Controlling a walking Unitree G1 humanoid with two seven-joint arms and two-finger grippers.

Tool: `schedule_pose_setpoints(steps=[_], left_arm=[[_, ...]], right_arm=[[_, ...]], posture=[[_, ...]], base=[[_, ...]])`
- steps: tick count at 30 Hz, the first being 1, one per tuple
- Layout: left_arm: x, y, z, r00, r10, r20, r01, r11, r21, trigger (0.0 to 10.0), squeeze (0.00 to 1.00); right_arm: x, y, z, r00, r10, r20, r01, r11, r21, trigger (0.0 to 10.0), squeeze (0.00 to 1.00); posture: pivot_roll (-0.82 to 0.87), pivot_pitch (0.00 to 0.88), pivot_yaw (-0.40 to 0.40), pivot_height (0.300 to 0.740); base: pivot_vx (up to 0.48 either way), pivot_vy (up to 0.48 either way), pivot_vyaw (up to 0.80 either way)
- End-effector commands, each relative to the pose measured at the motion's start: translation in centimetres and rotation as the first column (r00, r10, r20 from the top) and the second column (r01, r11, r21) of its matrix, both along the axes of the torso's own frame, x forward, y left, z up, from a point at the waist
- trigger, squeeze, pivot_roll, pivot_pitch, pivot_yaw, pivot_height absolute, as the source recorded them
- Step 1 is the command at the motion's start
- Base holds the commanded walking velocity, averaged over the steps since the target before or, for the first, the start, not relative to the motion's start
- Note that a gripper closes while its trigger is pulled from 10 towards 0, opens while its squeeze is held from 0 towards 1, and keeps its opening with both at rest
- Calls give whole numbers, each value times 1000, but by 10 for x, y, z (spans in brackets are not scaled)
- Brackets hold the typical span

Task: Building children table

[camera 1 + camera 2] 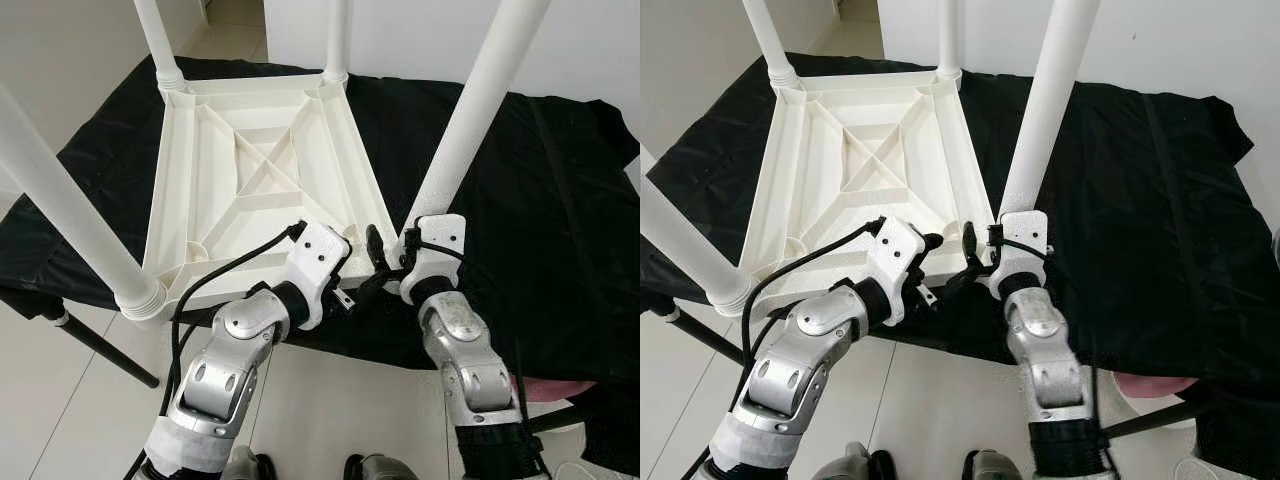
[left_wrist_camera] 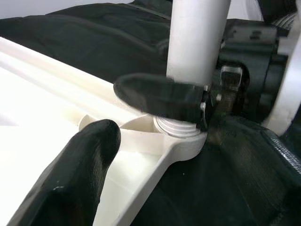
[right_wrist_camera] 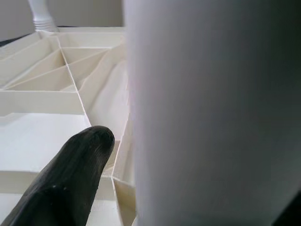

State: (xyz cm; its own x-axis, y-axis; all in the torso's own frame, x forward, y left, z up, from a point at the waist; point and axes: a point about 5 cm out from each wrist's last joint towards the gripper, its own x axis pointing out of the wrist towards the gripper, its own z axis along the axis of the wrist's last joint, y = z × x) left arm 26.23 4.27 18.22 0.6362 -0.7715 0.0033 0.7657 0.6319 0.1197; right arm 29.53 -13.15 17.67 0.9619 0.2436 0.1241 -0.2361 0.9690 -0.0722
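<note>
A black-draped desk [image 1: 560,200] carries the white children's table [image 1: 262,180], upside down at the left, four legs up. At its near right corner, the right claw [image 1: 385,262] is open around the leg [image 1: 470,115]. The left claw [image 2: 141,117], fingers spread, sits at that leg's threaded base.

You can't see the tops of the four white legs [image 1: 470,120]; each runs out past the frame's upper or side edge. The base of the leg beside the right gripper [image 1: 392,262] is hidden behind its white housing. In the right wrist view that leg [image 3: 211,113] is a blurred mass, covering the second finger.
</note>
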Motion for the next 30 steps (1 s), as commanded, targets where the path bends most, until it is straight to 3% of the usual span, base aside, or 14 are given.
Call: schedule_pose_setpoints(steps=[1,4,7,9,11,14,16,19,24,25,26,27,28,30], left_arm=[[2,4,0,997,79,5,-79,997,-3,10000,0],[1,5,-1,997,72,5,-72,997,0,10000,0],[-2,9,-4,998,62,1,-62,998,9,10000,0],[-5,14,-7,999,49,-8,-48,999,21,10000,0],[-6,17,-8,999,44,-10,-44,999,28,10000,0],[-7,18,-9,999,42,-10,-41,999,33,10000,0],[-5,21,-6,998,55,-3,-55,998,25,10000,0],[-5,21,-6,998,55,-3,-55,998,25,10000,0],[-6,20,-1,998,55,6,-55,998,-2,10000,0],[-7,20,-1,999,52,10,-52,999,4,10000,0],[-7,19,-2,999,51,12,-51,999,8,10000,0],[-7,19,-2,999,53,12,-53,999,8,10000,0],[-7,19,-2,999,53,12,-53,999,8,10000,0],[-6,19,-2,998,55,11,-55,998,3,10000,0]], right_arm=[[2,1,-1,998,57,-12,-57,998,15,10000,0],[3,-1,0,994,111,-13,-111,994,15,10000,0],[4,-4,2,969,247,-3,-247,968,-44,10000,0],[3,-9,-2,928,371,-30,-372,922,-105,10000,0],[5,-13,-5,909,413,-58,-417,901,-122,10000,0],[6,-16,-7,895,439,-75,-446,886,-130,10000,0],[10,-22,-11,863,495,-104,-505,844,-177,10000,0],[10,-22,-11,863,495,-104,-505,844,-177,10000,0],[20,-32,-15,834,530,-154,-552,803,-226,10000,0],[24,-35,-16,829,532,-171,-559,794,-240,6000,0],[27,-40,-18,825,533,-188,-565,786,-250,4706,0],[28,-43,-19,821,536,-197,-570,782,-253,2588,0],[28,-43,-19,821,536,-197,-570,782,-253,2588,0],[30,-47,-20,815,542,-207,-579,775,-252,0,0]], posture=[[-95,91,20,740],[-94,81,18,740],[-92,74,18,740],[-88,66,18,740],[-87,63,19,740],[-87,63,19,740],[-86,59,21,740],[-86,59,21,740],[-78,50,21,740],[-76,49,19,740],[-75,49,17,740],[-75,50,14,740],[-75,50,14,740],[-75,50,14,740]], base=[[0,0,0],[0,0,0],[0,0,0],[0,0,0],[0,0,0],[0,0,0],[0,0,0],[0,0,0],[0,0,0],[0,0,0],[0,0,0],[0,0,0],[0,0,0],[0,0,0]])
